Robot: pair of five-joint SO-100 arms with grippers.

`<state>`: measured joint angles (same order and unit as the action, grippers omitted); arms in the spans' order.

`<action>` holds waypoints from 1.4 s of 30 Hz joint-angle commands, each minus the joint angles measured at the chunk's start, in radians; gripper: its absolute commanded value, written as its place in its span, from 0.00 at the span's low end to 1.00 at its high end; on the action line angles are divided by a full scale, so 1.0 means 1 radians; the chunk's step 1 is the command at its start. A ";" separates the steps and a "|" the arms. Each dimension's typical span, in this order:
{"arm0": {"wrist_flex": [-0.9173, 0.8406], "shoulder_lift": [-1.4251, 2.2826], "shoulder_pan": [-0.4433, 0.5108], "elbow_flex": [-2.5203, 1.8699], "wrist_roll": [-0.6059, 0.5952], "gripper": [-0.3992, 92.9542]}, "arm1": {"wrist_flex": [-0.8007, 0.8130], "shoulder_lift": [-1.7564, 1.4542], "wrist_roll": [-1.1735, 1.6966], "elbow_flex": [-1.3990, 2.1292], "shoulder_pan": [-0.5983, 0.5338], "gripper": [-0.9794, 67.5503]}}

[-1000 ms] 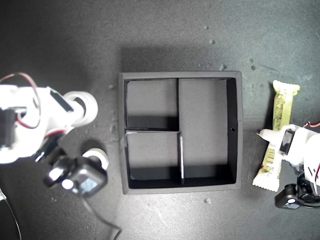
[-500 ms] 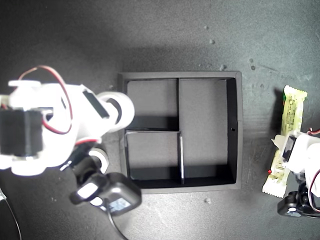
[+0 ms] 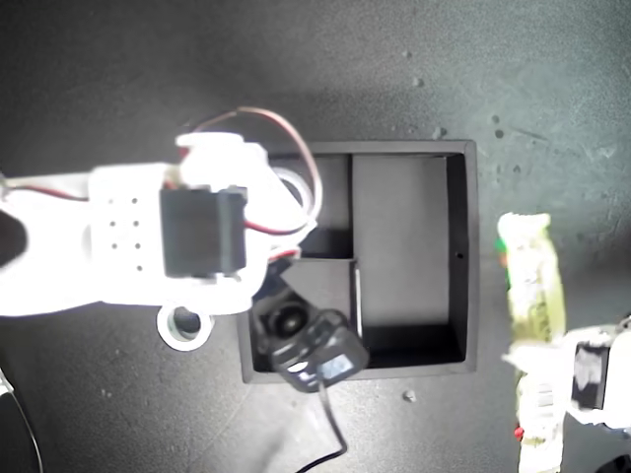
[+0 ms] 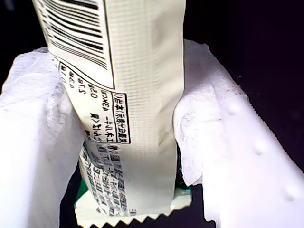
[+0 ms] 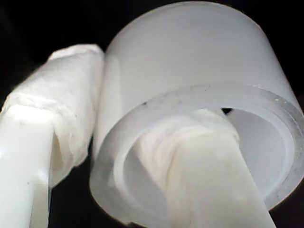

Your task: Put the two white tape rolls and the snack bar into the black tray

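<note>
My second gripper (image 5: 142, 156) holds one tape roll (image 5: 190, 95) by its wall, one finger inside the ring, so it hangs over the black tray (image 3: 468, 256); my first gripper (image 4: 128, 137) clamps the snack bar (image 4: 137, 71), lifted at the exterior view's lower right; the other roll (image 3: 184, 326) waits beside the tray.

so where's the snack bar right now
The snack bar is at the exterior view's right, outside the black tray, clamped in my first hand.
</note>
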<state>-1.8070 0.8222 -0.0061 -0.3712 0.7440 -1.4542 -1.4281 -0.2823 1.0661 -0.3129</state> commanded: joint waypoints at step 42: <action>0.841 1.525 0.463 -1.865 0.594 0.17 | 0.009 -0.844 -0.640 0.707 0.207 0.01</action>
<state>-1.1413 2.3317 0.4418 -2.0893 1.3315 -1.5493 -2.1430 -0.8299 1.5447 -0.1166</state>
